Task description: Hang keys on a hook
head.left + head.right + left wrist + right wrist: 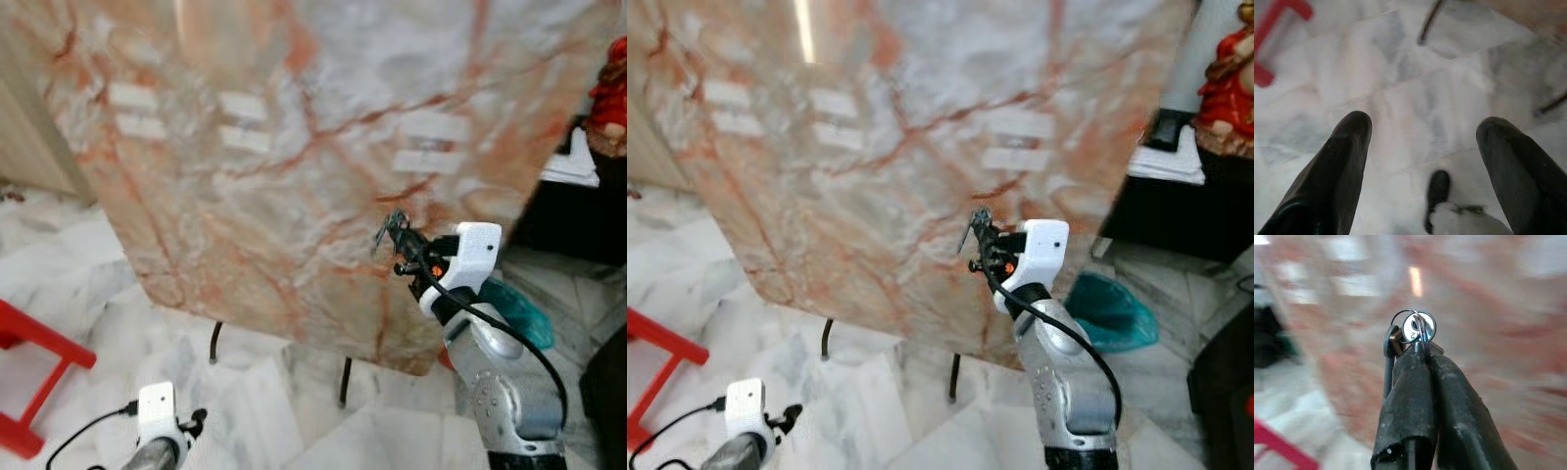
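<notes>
Landmark: the upright pink-veined marble board (294, 147); every place below is given relative to it.
Red stool: a red frame (39, 367) stands on the white marble floor (118, 313), off the board's left corner and well apart from it.
Left gripper: the left gripper (1422, 147) hangs low over the floor in front of the board's lower edge, toward its left side. Its two black fingers are spread wide with nothing between them.
Board legs: two thin dark legs (214, 343) come down under the lower edge, between the two arms.
Right gripper: the right gripper (400, 238) is raised in front of the board's lower right part, fingers pressed together on the keys.
Keys: the keys (1418, 328) sit at the very tip of the closed fingers, a round silver head on a thin wire ring, with a brownish piece beside it; the bunch stands up and out past the fingertips, in front of the board.
Teal bag: a teal bag (1112, 308) lies on the floor just past the board's right edge.
Red figure: a red figure (1227, 88) stands on a dark surface beyond the board's right side.
Hook: I cannot make out any hook, so which way it lies from the keys cannot be told.
Nearer arm: as a judgement, the right arm must make the hang, since it carries the keys with the ring leading; the views are blurred.
</notes>
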Available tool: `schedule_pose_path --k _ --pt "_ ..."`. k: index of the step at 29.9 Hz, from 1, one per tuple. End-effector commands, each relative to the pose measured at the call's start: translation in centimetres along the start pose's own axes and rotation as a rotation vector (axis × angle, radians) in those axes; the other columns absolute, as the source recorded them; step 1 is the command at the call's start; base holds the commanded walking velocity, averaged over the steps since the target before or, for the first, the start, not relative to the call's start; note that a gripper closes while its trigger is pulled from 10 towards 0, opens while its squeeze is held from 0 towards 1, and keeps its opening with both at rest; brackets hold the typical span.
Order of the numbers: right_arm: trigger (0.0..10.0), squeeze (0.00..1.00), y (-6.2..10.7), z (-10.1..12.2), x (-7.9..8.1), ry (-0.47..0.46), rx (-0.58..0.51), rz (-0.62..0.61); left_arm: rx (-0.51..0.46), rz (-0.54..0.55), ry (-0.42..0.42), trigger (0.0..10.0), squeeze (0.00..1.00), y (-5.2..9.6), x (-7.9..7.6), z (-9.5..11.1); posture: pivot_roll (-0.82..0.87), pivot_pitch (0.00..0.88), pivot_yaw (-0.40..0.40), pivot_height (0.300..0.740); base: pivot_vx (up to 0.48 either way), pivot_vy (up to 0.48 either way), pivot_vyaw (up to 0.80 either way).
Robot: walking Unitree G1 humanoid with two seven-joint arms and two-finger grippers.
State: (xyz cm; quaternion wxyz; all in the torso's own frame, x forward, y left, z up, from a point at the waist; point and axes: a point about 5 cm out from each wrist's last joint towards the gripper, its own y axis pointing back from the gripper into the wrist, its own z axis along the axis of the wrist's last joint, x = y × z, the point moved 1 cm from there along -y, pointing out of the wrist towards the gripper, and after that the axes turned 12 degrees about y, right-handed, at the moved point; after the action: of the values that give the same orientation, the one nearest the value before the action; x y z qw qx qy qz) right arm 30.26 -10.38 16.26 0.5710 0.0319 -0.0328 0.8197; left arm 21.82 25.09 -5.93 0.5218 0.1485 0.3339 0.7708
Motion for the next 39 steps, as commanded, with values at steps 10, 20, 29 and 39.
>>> schedule_pose_path --k 10,20,29,39 --pt "10.0 0.0 -0.2 0.3 -2.1 0.005 -0.015 -0.11 0.01 -0.013 0.007 10.0 0.0 0.0 -0.3 -0.3 0.02 0.059 -0.001 0.74 0.0 0.331 0.0" --pt "10.0 0.0 -0.4 0.2 -2.4 0.006 -0.019 -0.137 0.008 -0.018 -0.014 10.0 0.0 0.0 -0.2 -0.1 0.02 0.044 0.002 0.74 0.0 0.331 0.0" --pt "10.0 0.0 -0.3 0.1 -3.2 0.008 -0.016 -0.186 0.006 -0.019 -0.046 10.0 0.0 0.1 0.1 -0.1 0.02 0.028 0.002 0.74 0.0 0.132 0.0" --pt "10.0 0.0 -0.3 -0.5 -4.4 0.019 0.025 -0.269 0.0 -0.034 -0.023 10.0 0.0 0.1 -0.2 -0.2 0.02 0.016 -0.001 0.74 0.0 0.0 -0.16"
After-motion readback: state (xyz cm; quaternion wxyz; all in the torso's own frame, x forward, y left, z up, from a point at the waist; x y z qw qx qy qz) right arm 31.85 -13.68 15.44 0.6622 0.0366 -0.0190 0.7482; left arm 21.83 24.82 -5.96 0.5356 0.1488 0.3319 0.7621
